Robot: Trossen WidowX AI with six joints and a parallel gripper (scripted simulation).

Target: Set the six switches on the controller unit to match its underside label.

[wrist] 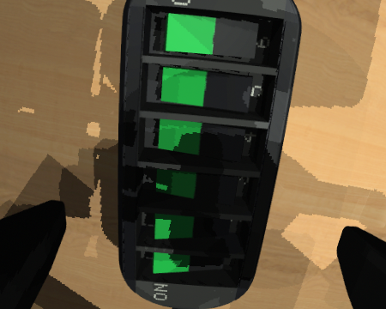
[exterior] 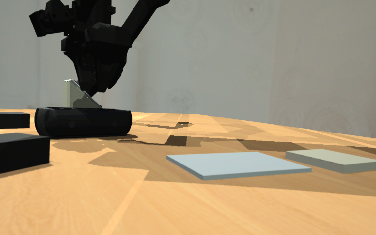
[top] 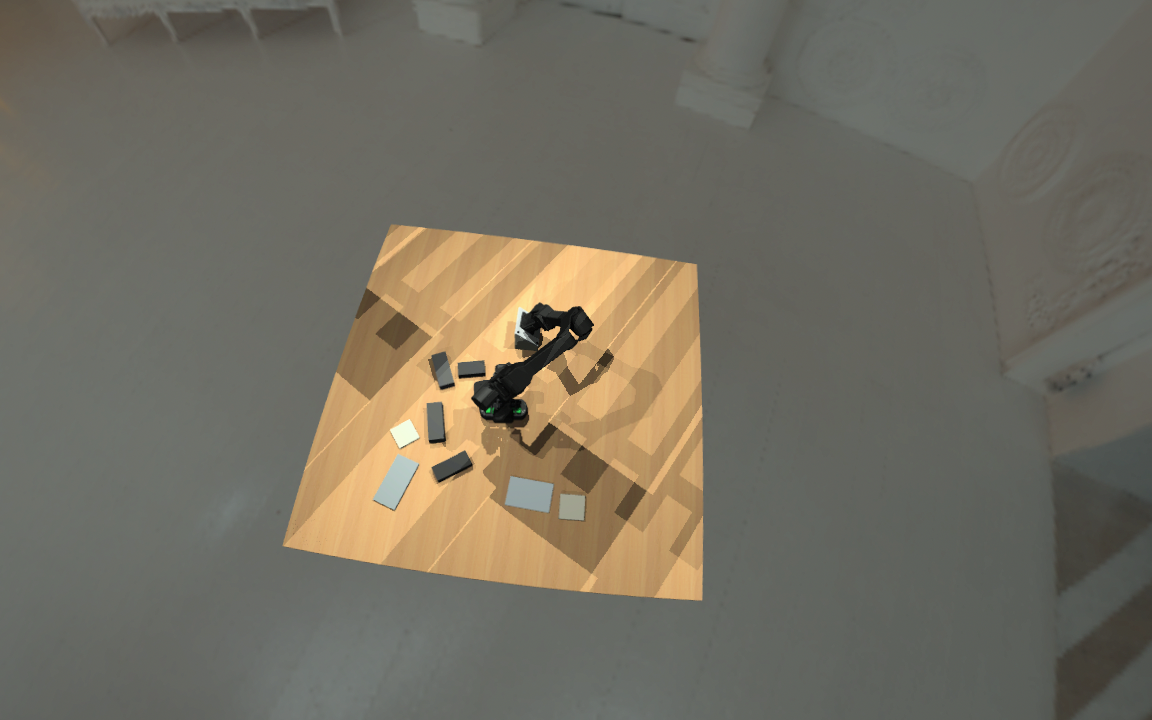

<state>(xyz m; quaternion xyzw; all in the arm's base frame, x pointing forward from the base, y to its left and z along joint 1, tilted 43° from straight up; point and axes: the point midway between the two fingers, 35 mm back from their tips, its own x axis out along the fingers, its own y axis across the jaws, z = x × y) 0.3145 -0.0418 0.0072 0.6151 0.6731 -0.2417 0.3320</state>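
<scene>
Claw (top: 501,413) (exterior: 96,90) (wrist: 205,229) wide open, nothing gripped, hovering above the flat-sitting controller unit (top: 517,415) (exterior: 84,122) (wrist: 135,289), probably for clearance around its rocker switches (wrist: 183,87).

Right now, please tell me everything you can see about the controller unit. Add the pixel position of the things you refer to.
The controller unit (top: 521,413) (exterior: 82,122) (wrist: 130,266) is dark grey, plastic-looking, long, with rounded ends. Six rockers, each with green and dark halves, sit in its top, beside pale markings. It lies flat on the bench, below the open gripper (exterior: 96,91) (wrist: 205,229), which appears not to touch it.
</scene>
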